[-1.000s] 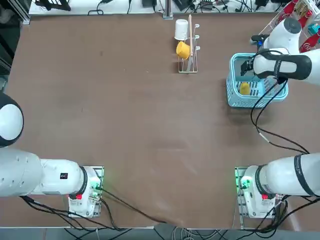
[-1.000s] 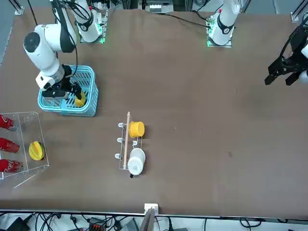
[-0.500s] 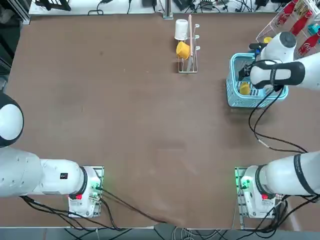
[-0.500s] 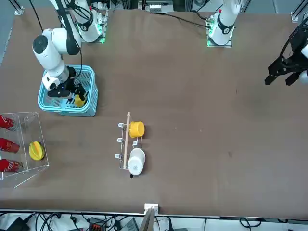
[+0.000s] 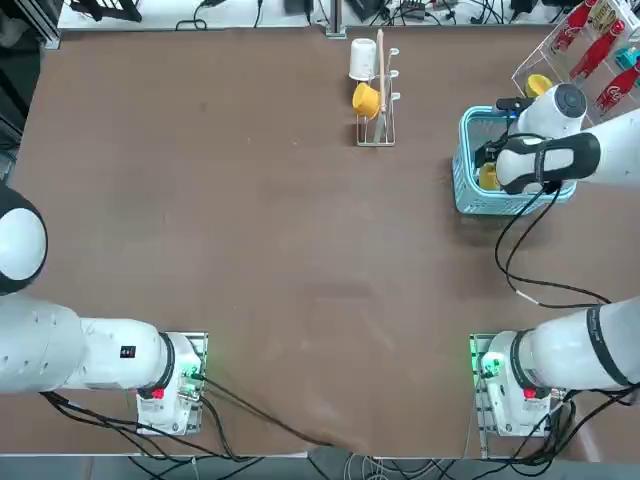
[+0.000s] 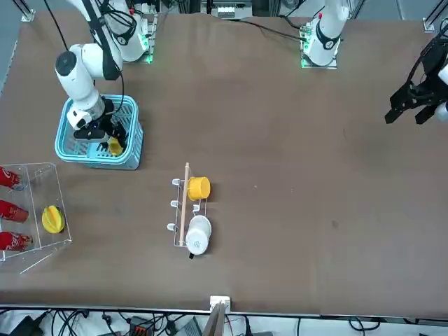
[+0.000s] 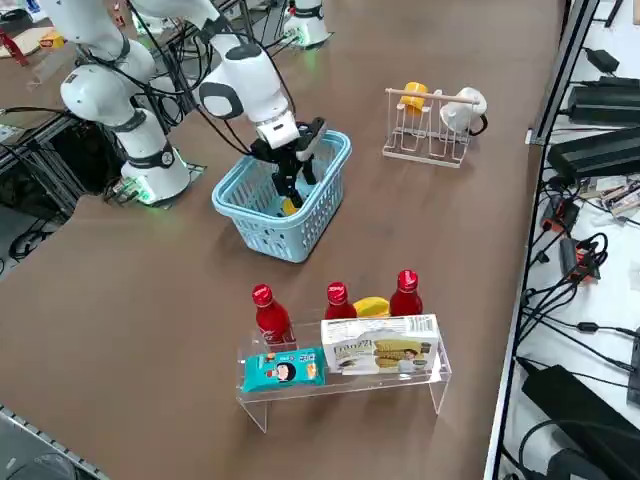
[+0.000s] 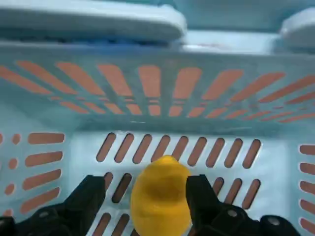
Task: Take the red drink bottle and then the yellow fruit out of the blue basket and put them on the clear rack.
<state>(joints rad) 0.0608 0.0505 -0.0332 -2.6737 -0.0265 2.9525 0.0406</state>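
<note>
The light-blue basket [image 5: 468, 196] [image 6: 70, 152] [image 7: 258, 236] stands at the right of the table. One yellow fruit [image 8: 160, 195] [image 5: 487, 177] [image 6: 114, 147] [image 7: 288, 207] lies on its floor. My right gripper [image 8: 147, 196] [image 6: 106, 135] [image 7: 291, 187] reaches down inside the basket, open, with a black finger on either side of the fruit and small gaps showing. Three red drink bottles [image 7: 268, 315] [image 7: 337, 300] [image 7: 405, 293] stand on the clear rack [image 7: 345, 385] [image 5: 560, 45] [image 6: 35, 203], and no red bottle shows in the basket.
The rack also carries a yellow fruit [image 7: 372, 306] [image 6: 52, 219], a blue snack packet [image 7: 283, 368] and a white box [image 7: 380, 348]. A wire mug stand [image 5: 378, 100] holds a yellow mug [image 5: 366, 99] and a white mug [image 5: 362, 60] at the table's far middle.
My right arm has lowered the open gripper into the basket, down around the yellow fruit. The fruit and the basket have not moved.
</note>
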